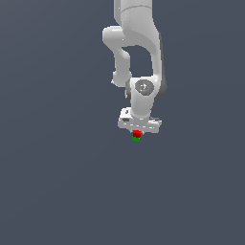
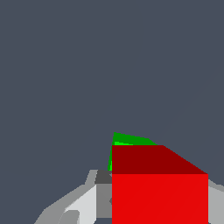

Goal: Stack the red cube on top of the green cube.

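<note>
The tiny red cube [image 1: 136,133] sits directly over the green cube [image 1: 136,139], just under the white hand of the arm. My gripper [image 1: 137,131] reaches straight down on them, and the red cube lies between its fingers. In the wrist view the red cube [image 2: 159,192] fills the space between a grey finger [image 2: 101,194] on one side and a sliver of the other finger [image 2: 215,203]. Both fingers lie against its sides. Only a strip of the green cube [image 2: 127,139] peeks out behind the red one. Whether the two cubes touch cannot be told.
A plain dark grey floor [image 1: 57,182] spreads in every direction around the cubes. The white arm [image 1: 136,48] rises from the hand towards the top of the exterior view. No other objects show.
</note>
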You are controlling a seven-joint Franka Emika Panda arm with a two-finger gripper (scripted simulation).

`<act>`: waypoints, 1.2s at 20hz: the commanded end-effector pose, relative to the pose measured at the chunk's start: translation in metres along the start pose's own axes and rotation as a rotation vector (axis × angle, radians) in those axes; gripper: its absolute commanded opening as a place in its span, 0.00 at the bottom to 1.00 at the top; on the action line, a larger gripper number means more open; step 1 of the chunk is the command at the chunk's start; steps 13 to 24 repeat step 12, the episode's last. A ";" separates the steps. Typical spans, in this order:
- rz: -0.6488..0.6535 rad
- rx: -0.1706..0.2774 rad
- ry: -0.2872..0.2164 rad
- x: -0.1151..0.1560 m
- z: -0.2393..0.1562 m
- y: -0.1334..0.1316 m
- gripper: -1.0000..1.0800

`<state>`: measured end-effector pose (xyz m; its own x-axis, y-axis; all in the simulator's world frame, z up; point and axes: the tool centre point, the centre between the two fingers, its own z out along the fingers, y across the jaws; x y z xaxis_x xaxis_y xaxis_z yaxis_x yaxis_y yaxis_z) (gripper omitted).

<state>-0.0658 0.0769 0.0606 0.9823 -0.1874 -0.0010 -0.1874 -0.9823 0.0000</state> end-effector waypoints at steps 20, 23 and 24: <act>0.002 0.000 0.001 0.000 0.000 -0.001 0.96; 0.002 0.000 0.001 0.000 0.000 -0.001 0.96; 0.002 0.000 0.001 0.000 0.000 -0.001 0.96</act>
